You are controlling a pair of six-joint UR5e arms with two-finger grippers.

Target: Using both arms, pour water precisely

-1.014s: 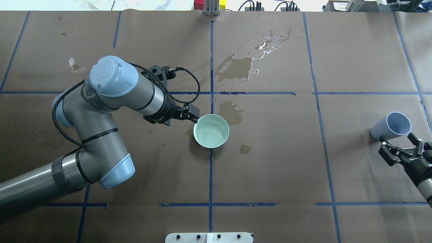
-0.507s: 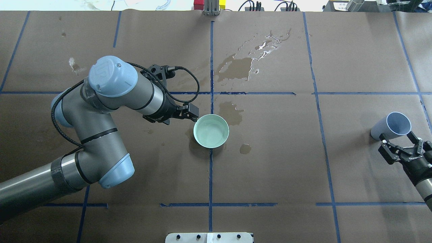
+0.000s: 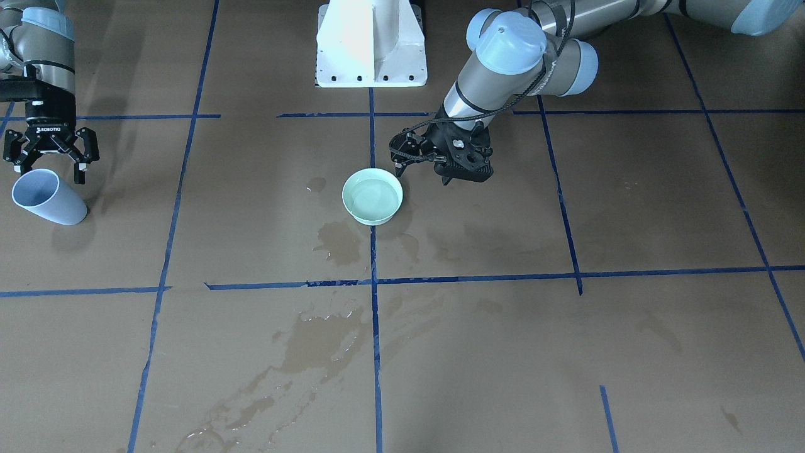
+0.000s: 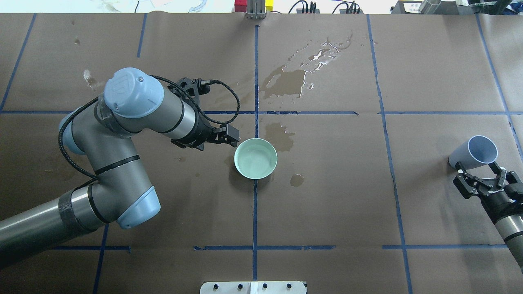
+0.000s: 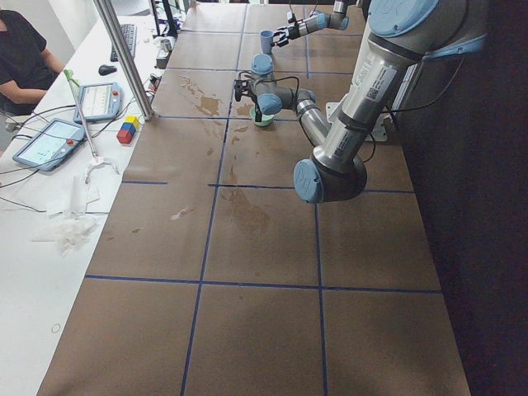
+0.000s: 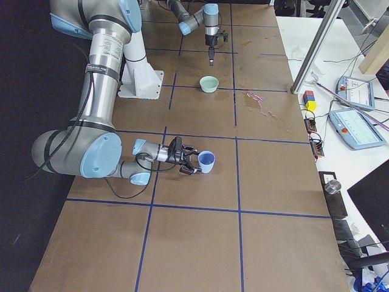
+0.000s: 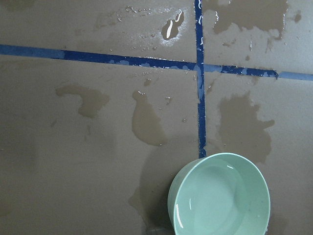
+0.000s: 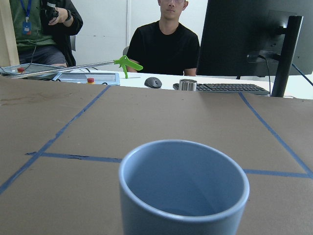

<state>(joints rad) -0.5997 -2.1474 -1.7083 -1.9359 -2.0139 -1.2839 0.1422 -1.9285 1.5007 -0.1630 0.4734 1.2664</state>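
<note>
A mint-green bowl [image 4: 255,158] sits upright on the brown-papered worktop [image 4: 408,61], over a blue tape line near the middle. The water [image 7: 220,200] lies in it as a shallow, glossy pool. More liquid is spilled in puddles [image 4: 286,81] on the paper beyond the bowl, with smaller wet patches around it. The left end effector [image 4: 233,136] hangs just beside the bowl's rim, on the side of the left arm [image 4: 122,134]. Its fingers are spread. Well off to the robot's right, a pale blue cup [image 4: 474,152] stands upright. The right end effector [image 4: 480,169] is released, fingers spread wide, just behind the cup on the robot's side and grasping nothing.
</note>
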